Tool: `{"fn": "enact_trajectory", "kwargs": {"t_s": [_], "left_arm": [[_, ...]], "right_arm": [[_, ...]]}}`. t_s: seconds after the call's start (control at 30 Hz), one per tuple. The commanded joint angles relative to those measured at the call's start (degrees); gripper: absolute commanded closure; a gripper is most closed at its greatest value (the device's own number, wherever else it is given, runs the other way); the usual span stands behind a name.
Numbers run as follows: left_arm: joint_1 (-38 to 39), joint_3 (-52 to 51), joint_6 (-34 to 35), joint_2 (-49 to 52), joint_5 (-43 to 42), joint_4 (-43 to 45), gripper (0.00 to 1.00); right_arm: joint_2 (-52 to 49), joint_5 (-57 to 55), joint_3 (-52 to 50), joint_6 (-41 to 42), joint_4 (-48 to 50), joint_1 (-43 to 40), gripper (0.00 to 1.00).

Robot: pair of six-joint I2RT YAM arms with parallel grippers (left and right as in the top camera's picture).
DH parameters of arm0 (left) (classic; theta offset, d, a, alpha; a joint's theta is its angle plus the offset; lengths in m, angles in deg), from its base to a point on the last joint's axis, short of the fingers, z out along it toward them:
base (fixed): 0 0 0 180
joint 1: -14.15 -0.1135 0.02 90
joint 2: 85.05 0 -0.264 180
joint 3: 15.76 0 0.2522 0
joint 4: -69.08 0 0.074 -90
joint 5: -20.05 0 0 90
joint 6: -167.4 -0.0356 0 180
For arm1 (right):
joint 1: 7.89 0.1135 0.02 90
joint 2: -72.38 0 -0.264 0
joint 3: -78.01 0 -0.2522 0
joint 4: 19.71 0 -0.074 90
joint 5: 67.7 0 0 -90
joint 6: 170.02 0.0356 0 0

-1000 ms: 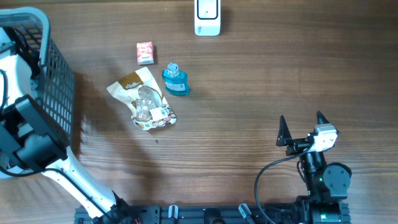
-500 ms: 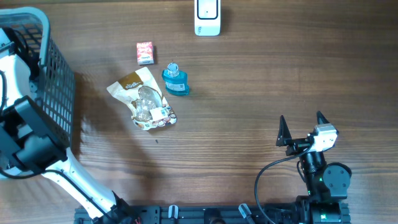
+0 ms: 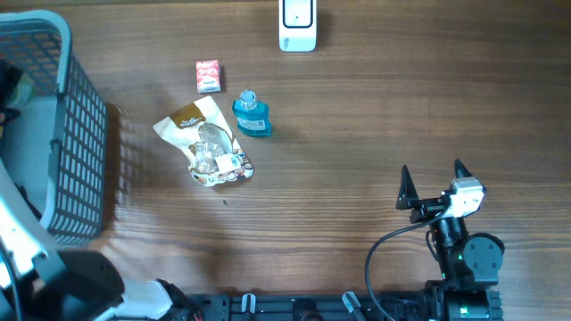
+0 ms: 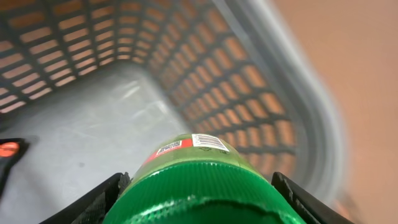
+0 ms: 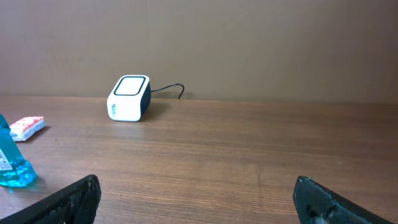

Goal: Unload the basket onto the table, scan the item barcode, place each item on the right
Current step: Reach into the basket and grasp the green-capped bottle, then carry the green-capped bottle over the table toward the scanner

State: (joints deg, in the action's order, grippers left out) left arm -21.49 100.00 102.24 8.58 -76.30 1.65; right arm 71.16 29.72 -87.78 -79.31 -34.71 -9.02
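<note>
A green bottle [image 4: 199, 180] with a red-edged label and a small barcode patch [image 4: 208, 141] fills the bottom of the left wrist view. My left gripper [image 4: 199, 208] is shut on it, one black finger on each side, above the inside of the grey basket [image 4: 249, 81]. The white barcode scanner [image 3: 297, 25] stands at the table's far edge and also shows in the right wrist view as the scanner [image 5: 129, 98]. My right gripper [image 3: 433, 169] rests open and empty at the near right, well away from the scanner.
The grey mesh basket [image 3: 85, 134] takes up the left side. A small red box [image 3: 208, 76], a blue bottle [image 3: 252, 114] and a snack bag [image 3: 205, 143] lie left of centre. The left arm's white link [image 3: 18, 236] crosses the near-left corner.
The left arm has swung toward the near-left corner, uncovering more of the basket. The right arm has not moved.
</note>
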Motion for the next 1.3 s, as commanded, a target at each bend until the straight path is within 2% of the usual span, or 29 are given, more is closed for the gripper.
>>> {"fn": "enact_trajectory", "kwargs": {"t_s": [0.0, 0.17, 0.43, 0.67, 0.73, 0.87, 0.97, 1.1, 1.2, 1.27], "left_arm": [[0.2, 0.4, 1.4, -6.3, -8.5, 0.4, 0.32], [5.2, 0.4, 2.7, -8.2, -12.3, -0.3, 0.33], [29.7, 0.4, 2.6, -8.1, -11.6, 4.2, 0.33], [58.5, 0.4, 2.6, -3.9, 3.7, 5.7, 0.35], [63.5, 0.4, 2.6, -0.5, 6.1, 6.4, 0.36], [69.4, 0.4, 2.1, 8.9, 6.0, 6.3, 0.35], [71.7, 0.4, -0.9, 15.1, 5.8, 4.5, 0.35], [74.3, 0.3, -0.3, 21.2, 5.8, 3.3, 0.35], [75.3, 0.3, 5.1, 25.4, 5.8, 4.3, 0.39], [75.5, 0.3, 12.0, 28.0, 6.0, 5.3, 0.40]], "right_arm": [[0.3, -0.4, 0.5, -0.7, 0.3, -0.1, 0.00], [0.3, -0.3, 0.5, -0.7, 0.3, -0.1, 0.00], [0.3, -0.4, 0.5, -0.7, 0.3, -0.1, 0.00], [0.3, -0.4, 0.5, -0.7, 0.3, -0.1, 0.00], [0.3, -0.4, 0.5, -0.7, 0.3, -0.1, 0.00], [0.3, -0.4, 0.5, -0.7, 0.3, -0.1, 0.00], [0.3, -0.4, 0.5, -0.7, 0.3, -0.1, 0.00], [0.3, -0.4, 0.5, -0.7, 0.3, -0.1, 0.00], [0.3, -0.4, 0.5, -0.7, 0.3, -0.1, 0.00], [0.3, -0.4, 0.5, -0.7, 0.3, -0.1, 0.00]]}}
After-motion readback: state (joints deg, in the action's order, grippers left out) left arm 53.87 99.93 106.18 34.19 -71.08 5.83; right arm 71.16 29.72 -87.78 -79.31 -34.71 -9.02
